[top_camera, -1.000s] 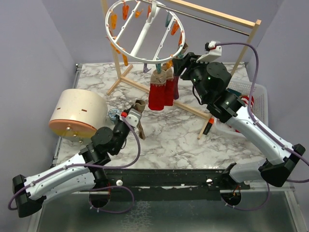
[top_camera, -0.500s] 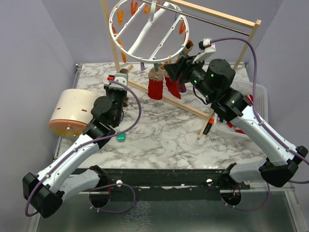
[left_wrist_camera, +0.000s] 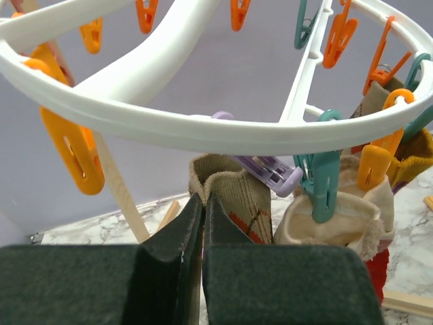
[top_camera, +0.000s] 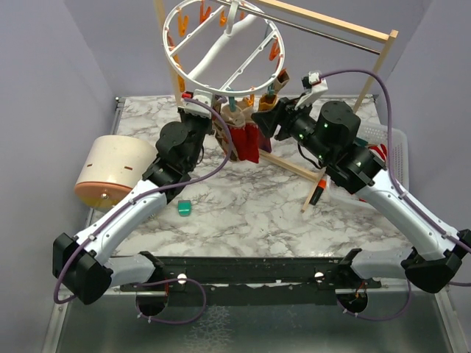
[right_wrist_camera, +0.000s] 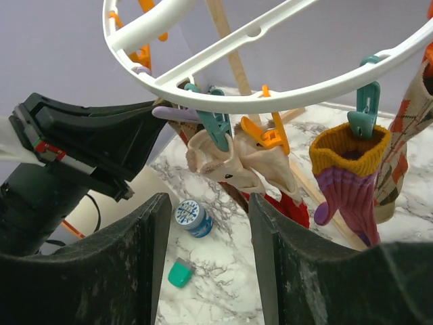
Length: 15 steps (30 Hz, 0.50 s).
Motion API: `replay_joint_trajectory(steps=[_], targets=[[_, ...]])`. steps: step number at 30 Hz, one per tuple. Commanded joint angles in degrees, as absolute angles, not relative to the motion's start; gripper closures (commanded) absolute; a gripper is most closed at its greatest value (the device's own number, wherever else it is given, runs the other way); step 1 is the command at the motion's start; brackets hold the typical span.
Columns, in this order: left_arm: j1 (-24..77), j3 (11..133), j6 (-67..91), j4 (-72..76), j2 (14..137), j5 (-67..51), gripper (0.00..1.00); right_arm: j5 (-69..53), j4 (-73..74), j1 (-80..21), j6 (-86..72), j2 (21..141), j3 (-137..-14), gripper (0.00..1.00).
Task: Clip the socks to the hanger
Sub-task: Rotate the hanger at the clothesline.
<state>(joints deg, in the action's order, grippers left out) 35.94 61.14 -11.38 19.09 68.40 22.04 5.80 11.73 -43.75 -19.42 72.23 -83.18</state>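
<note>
1. The left fingers (left_wrist_camera: 193, 233) are pressed shut just under the rim of the white hanger (left_wrist_camera: 237, 132). They pinch the cuff of a brown patterned sock (left_wrist_camera: 237, 196) that stands up past their tips. How much cloth lies between them is hard to make out.
2. The right fingers (right_wrist_camera: 145, 264) stand apart with nothing between them. They face the hanger's near rim from the opposite side, close to the left arm's wrist.
3. The hanger hangs tilted at the wooden rack (top_camera: 324, 26) at the back of the marble table (top_camera: 250, 213). Orange and teal clips dangle from its ring.
4. A pair of red socks (right_wrist_camera: 230, 162) with tan cuffs hangs from a teal clip (right_wrist_camera: 216, 125) and an orange clip on the near rim, between the two arms.
5. A purple sock (right_wrist_camera: 345, 189) with a yellow cuff hangs from a second teal clip farther along the rim. A diamond-patterned sock (right_wrist_camera: 406, 128) hangs just beside it.
6. A purple clip (left_wrist_camera: 267, 169) sits under the rim, right behind the pinched sock.
7. On the table lie a small green block (top_camera: 184, 208) and a small blue-and-white round object (right_wrist_camera: 191, 217).
8. A cream tub (top_camera: 118, 173) rests on its side at the left. A white basket (top_camera: 386, 140) stands at the right.
</note>
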Motion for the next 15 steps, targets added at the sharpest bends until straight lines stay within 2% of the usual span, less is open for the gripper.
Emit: replay_joint_trajectory(steps=[1,15], targets=[[35.6,63.4,-11.6,21.9,68.7,17.2,1.0,4.4,12.2,-43.7,-17.8,69.0,-81.3,0.45],[35.8,62.6,-11.7,22.7,68.0,1.3,1.0,8.9,10.9,-43.6,-16.9,63.7,-75.0,0.44]])
